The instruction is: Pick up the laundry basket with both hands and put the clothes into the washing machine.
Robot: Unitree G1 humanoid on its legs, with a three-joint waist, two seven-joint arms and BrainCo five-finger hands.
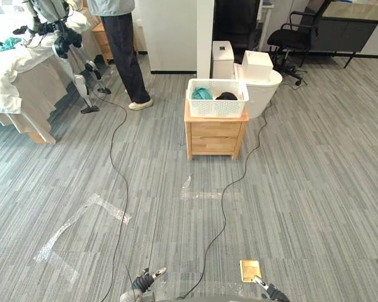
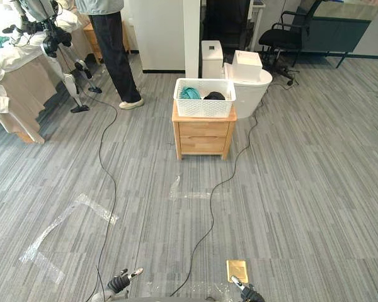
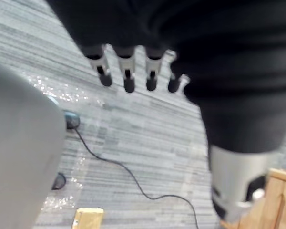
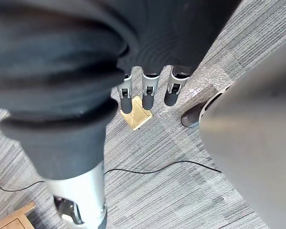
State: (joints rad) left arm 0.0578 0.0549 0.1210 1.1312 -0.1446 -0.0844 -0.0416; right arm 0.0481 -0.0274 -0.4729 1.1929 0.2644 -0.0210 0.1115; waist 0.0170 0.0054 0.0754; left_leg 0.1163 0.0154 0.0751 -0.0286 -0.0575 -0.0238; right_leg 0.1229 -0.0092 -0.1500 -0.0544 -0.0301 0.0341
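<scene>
White plastic lattice laundry basket (image 1: 217, 106) with teal and black clothes (image 1: 202, 93) sits on a light wooden two-drawer cabinet (image 1: 214, 137), likely raised for easy two-handed lifting. Our left hand (image 1: 146, 279) and right hand (image 1: 270, 290) hang low, well apart from it, fingers straight, holding nothing.

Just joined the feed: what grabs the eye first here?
The white laundry basket, holding a teal garment and a dark garment, sits on a small wooden cabinet mid-floor, with a rounded white machine just behind it. A person stands further back on the left, beside a bed.
</scene>
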